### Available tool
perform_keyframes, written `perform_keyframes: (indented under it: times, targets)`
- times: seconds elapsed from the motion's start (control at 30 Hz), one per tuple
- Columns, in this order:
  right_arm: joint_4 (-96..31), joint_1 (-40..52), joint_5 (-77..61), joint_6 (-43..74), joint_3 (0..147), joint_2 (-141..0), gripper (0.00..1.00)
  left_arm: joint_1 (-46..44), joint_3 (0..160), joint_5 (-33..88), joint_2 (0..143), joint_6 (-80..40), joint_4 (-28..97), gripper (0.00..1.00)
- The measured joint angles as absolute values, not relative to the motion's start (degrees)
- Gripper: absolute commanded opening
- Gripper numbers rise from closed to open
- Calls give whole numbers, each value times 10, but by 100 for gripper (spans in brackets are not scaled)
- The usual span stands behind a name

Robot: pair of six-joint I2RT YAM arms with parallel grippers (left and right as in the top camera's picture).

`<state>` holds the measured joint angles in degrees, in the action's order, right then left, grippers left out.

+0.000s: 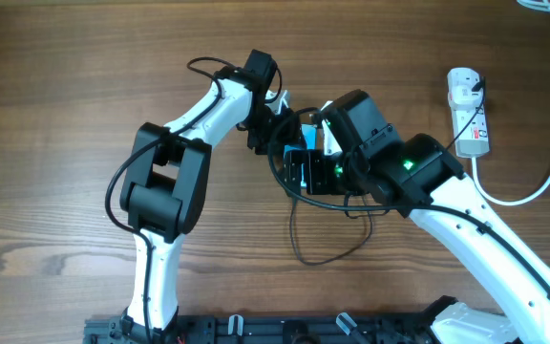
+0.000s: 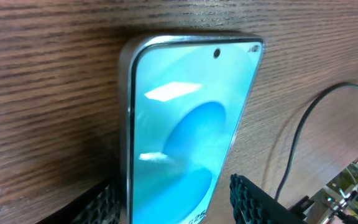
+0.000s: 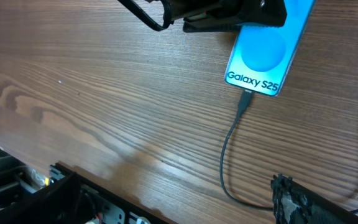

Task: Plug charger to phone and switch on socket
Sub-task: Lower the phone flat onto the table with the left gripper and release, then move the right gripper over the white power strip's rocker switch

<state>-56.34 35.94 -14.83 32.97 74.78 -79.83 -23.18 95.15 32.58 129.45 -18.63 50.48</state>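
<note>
The phone (image 3: 263, 56) lies flat on the wooden table with its teal screen up; in the overhead view (image 1: 301, 170) the arms mostly hide it. The charger cable (image 3: 227, 152) ends in a connector (image 3: 246, 99) seated in the phone's "Galaxy S25" end, and it loops toward the front (image 1: 327, 250). My left gripper (image 2: 176, 208) straddles the phone's (image 2: 185, 137) middle. One finger touches its edge, and a narrow gap shows at the other finger. My right gripper (image 1: 306, 183) is open and empty, back from the connector; both fingers show. The white socket (image 1: 468, 115) lies at the far right.
A black plug (image 1: 473, 88) sits in the socket. The socket's thick white lead (image 1: 542, 186) curves off along the right edge. The robot base rail (image 1: 285, 330) runs along the table's front edge.
</note>
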Motion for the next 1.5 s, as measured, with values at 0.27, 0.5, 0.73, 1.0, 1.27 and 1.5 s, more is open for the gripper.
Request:
perform_keyframes:
  times: [0.27, 0.5, 0.73, 1.0, 1.27, 1.5]
  targets:
    - [-575, 357, -129, 334, 748, -798, 100, -200, 959, 348, 1289, -190, 519, 100]
    - [-632, 236, -123, 312, 757, -798, 100, -162, 952, 258, 1264, -190, 560, 100]
    - [-618, 61, -77, 262, 760, -798, 100, -157, 945, 115, 1071, -190, 569, 100]
    - [-528, -143, 6, 309, 760, -803, 100, -157, 948, 27, 886, -190, 573, 100]
    - [-468, -222, 65, 321, 760, -896, 100, -157, 948, 15, 883, -190, 575, 100]
    - [-404, -276, 40, 323, 759, -944, 100, -157, 948, 15, 883, -190, 575, 100]
